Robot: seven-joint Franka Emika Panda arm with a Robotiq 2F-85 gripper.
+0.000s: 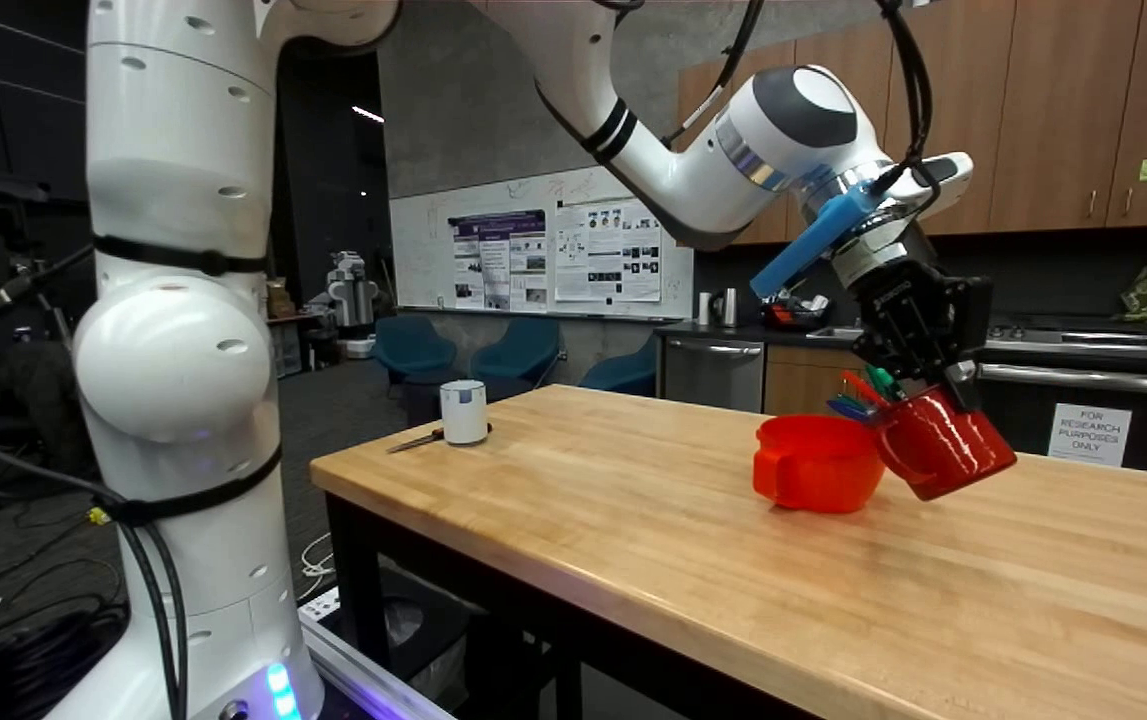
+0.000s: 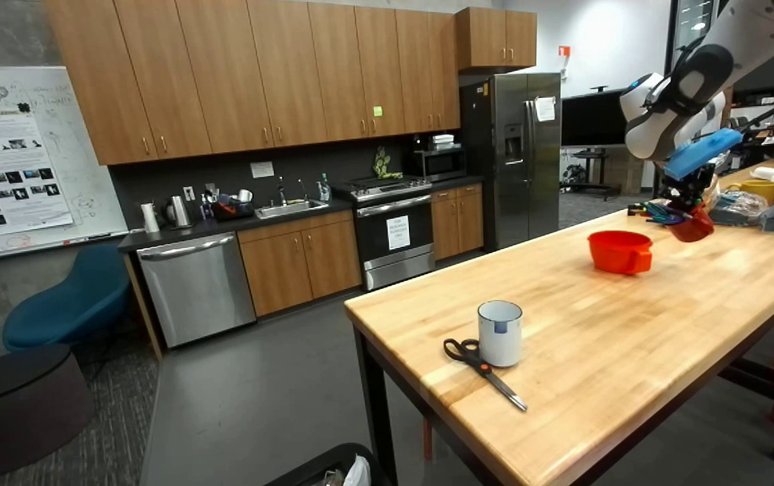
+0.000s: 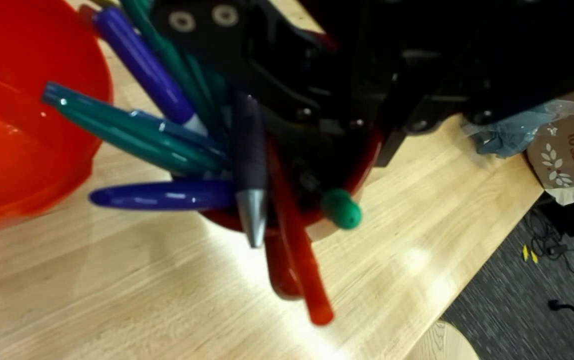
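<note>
Over the wooden table [image 1: 633,530], closed jaws grip a red mug [image 1: 948,447].

Tabletop [image 1: 573,520]: I see pale wood in joined strips, on dark legs [image 2: 374,398].
Red bowl [image 2: 613,255]: upright, open side up, just beside me.
White mug [image 2: 500,337]: I see it upright near one end, well apart from the bowl.
Scissors [image 2: 484,370]: black-handled, flat beside the mug; I cannot tell whether they touch.
Plastic bag [image 2: 737,212]: near an edge.
</note>
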